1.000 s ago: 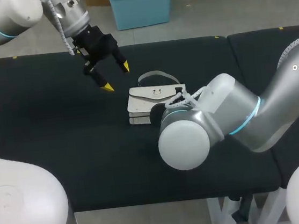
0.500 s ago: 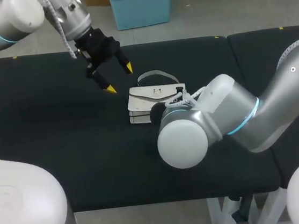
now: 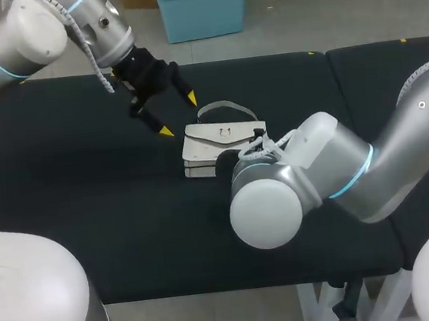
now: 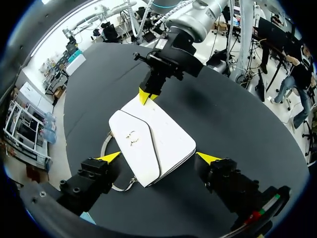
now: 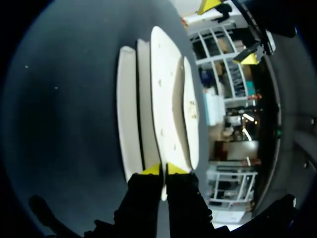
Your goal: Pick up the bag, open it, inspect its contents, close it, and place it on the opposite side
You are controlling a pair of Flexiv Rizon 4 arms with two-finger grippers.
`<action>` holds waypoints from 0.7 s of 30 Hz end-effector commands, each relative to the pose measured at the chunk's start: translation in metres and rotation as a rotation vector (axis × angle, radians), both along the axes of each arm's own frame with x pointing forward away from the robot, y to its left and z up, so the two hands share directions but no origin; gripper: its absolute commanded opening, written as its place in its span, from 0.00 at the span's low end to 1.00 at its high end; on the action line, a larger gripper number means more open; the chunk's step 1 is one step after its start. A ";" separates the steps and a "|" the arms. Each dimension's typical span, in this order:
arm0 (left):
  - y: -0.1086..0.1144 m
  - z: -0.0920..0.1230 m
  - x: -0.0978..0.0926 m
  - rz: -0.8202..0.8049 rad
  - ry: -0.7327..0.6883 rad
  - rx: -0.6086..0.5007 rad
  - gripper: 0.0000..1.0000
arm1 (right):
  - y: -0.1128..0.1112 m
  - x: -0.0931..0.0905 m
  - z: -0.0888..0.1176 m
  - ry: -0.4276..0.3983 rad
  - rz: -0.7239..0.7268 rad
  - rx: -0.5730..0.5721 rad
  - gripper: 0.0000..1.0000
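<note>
Two arms are at the black tabletop (image 3: 81,214). Our white bag (image 3: 220,138) lies flat near the middle of it with its flap down and its strap (image 3: 228,109) looped on the far side. Our left end effector (image 3: 178,115) hangs just above the bag's far-left corner, released, with its fingers spread wide. From its wrist camera the bag sits below, between the two yellow tips. Our right end effector (image 5: 164,170) is low at the bag's near-right end, clenched on a thin white edge of the bag. We cannot tell which layer it grips. Our right arm (image 3: 339,169) hides that grip from the head camera.
</note>
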State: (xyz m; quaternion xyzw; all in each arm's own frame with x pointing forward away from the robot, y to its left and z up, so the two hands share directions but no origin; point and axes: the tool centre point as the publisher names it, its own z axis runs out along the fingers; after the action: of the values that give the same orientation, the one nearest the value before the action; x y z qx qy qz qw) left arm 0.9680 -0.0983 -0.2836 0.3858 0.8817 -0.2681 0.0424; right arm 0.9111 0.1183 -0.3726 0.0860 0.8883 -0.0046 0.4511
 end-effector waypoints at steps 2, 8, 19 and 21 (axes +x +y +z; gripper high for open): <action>-0.009 -0.005 -0.011 0.068 -0.130 -0.056 1.00 | 0.001 -0.001 -0.002 -0.009 0.003 0.002 0.00; -0.025 -0.015 -0.005 0.079 -0.248 -0.112 0.97 | 0.001 -0.001 -0.002 -0.009 0.003 0.002 0.00; -0.031 -0.035 0.002 0.069 -0.322 -0.160 0.58 | 0.001 -0.001 -0.002 -0.009 0.003 0.002 0.00; -0.031 -0.038 0.003 0.062 -0.337 -0.162 0.59 | 0.001 -0.001 -0.002 -0.009 0.003 0.002 0.00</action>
State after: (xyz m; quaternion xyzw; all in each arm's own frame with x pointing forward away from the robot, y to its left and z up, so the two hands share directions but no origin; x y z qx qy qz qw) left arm 0.9712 -0.1281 -0.3153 0.4006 0.8572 -0.2546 0.2000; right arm 0.9111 0.1188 -0.3723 0.0860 0.8883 -0.0046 0.4511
